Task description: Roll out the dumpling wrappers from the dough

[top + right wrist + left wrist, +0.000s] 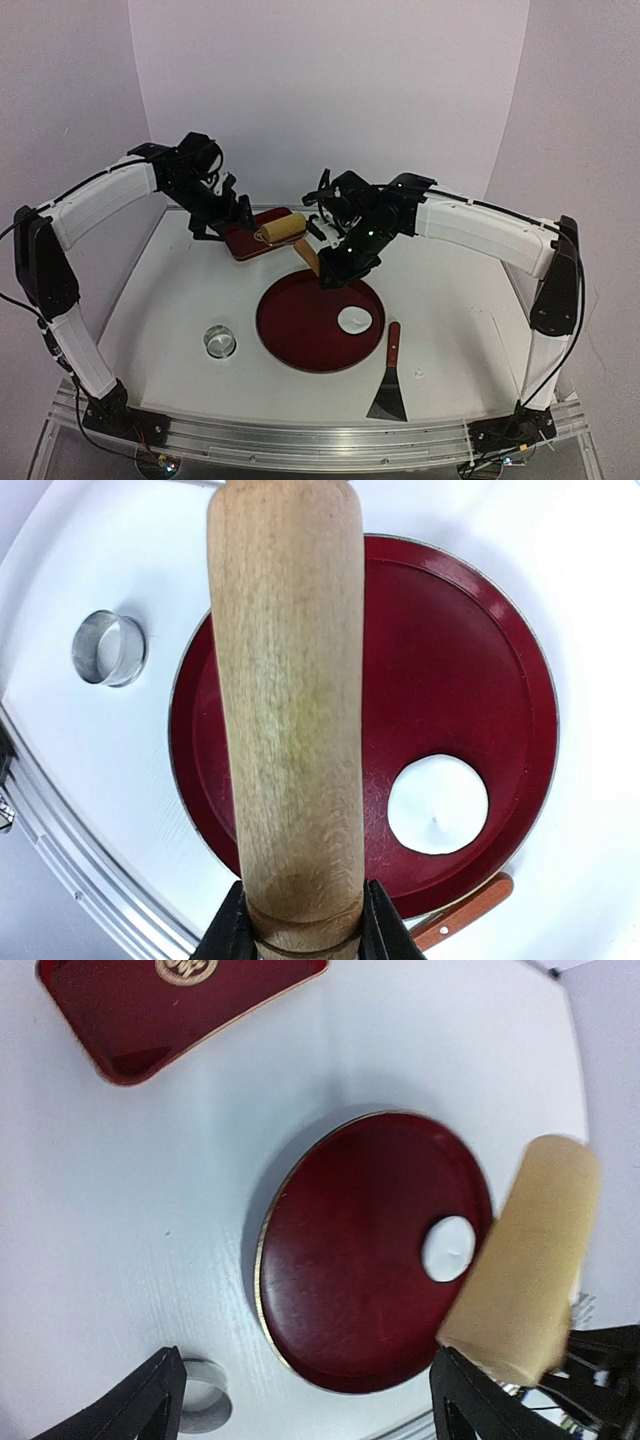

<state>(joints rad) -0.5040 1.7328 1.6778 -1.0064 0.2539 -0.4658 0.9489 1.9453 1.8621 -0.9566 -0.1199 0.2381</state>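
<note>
**Pin aloft, dough waiting.** The right gripper (308, 935) is clamped tight on the handle end of a pale wooden rolling pin (281, 230). It holds the pin slanted in the air near the 12 o'clock rim of a round dark-red tray (290, 340) on the white table (170, 300). The pin touches neither tray nor table, which looks like a carrying posture rather than a rolling one.

The soft white lump of dough (355, 320), roundish and only partly flattened, lies alone on the tray's 3 o'clock side, well apart from the pin. From the right wrist it sits off to one side of the barrel, not under it.

The left gripper (228, 215) hangs high at about 11 o'clock from the tray, near a rectangular red tray (262, 240). Its jaws are spread wide with nothing between them, and it seems placed to leave the pin room.

A shiny metal ring cutter (219, 341) sits at the round tray's 9 o'clock and a wooden-handled metal spatula (388, 385) at its 4 o'clock, neither of them in a gripper.

Judging by the dough, rolling is unfinished. The pin would need to come down level onto the lump and press evenly, so the soft mass spreads rather than sticks or slides toward the rim.
</note>
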